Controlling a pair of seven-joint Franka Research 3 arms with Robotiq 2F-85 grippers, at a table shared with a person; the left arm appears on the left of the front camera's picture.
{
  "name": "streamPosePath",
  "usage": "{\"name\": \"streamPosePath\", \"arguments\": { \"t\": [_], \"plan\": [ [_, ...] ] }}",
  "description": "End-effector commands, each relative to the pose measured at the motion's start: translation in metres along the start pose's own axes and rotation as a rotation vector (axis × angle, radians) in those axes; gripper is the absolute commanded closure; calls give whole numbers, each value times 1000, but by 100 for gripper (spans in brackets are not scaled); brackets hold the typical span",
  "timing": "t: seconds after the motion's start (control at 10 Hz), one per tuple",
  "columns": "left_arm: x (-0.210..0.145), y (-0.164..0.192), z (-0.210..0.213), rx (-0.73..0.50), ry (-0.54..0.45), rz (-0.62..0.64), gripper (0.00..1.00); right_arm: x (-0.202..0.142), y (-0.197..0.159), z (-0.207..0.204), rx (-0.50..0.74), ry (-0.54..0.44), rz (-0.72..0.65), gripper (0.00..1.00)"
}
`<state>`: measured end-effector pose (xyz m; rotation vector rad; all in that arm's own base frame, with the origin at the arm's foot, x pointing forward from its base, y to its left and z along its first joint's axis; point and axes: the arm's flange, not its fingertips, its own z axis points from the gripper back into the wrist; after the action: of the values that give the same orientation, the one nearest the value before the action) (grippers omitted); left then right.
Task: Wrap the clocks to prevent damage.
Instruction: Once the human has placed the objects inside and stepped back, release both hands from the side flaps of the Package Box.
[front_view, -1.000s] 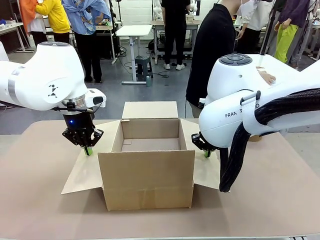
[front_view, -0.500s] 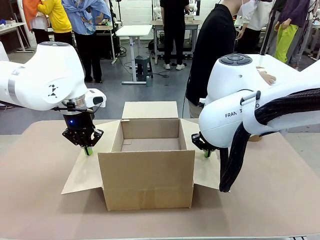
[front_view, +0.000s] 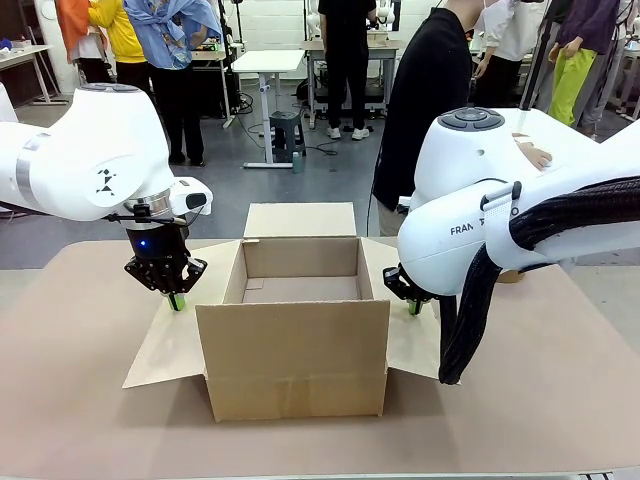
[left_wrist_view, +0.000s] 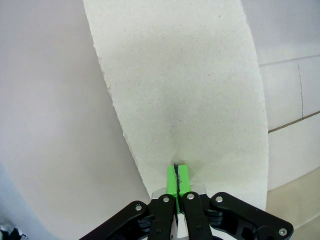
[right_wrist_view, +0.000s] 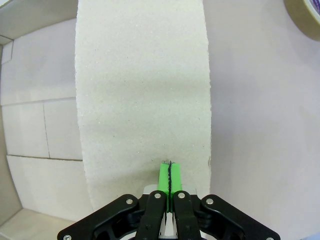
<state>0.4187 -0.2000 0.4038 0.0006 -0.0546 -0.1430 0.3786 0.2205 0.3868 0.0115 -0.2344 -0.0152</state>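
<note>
The closed, empty left gripper (front_view: 176, 300) and right gripper (front_view: 415, 307) are pressing down the side flaps (front_view: 165, 355) of the open brown cardboard box (front_view: 292, 350), which is sitting mid-tabletop (front_view: 70, 400). They are seemingly holding it open for packing, so the next move is calling for a steady hold.

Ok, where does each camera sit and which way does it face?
Front view: fixed between the arms on the robot's side, facing across the table at the open cardboard box and the person beyond; left arm and right arm show.
Left wrist view: on the left wrist, looking down along the shut left fingers onto the left flap.
Right wrist view: on the right wrist, down along the shut right fingers onto the right flap.
Shared: each flap, with the fingers at it, also shows in the front view.
</note>
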Motion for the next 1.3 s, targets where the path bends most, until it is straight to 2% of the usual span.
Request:
{"name": "streamPosePath", "arguments": {
  "t": [0.0,1.2],
  "plan": [
    [0,0,0,4,2,-4,100,-1,-1,-2,-3,4,-3,99],
    [0,0,0,4,2,-4,100,-1,-1,-2,-3,4,-3,99]
  ]
}}
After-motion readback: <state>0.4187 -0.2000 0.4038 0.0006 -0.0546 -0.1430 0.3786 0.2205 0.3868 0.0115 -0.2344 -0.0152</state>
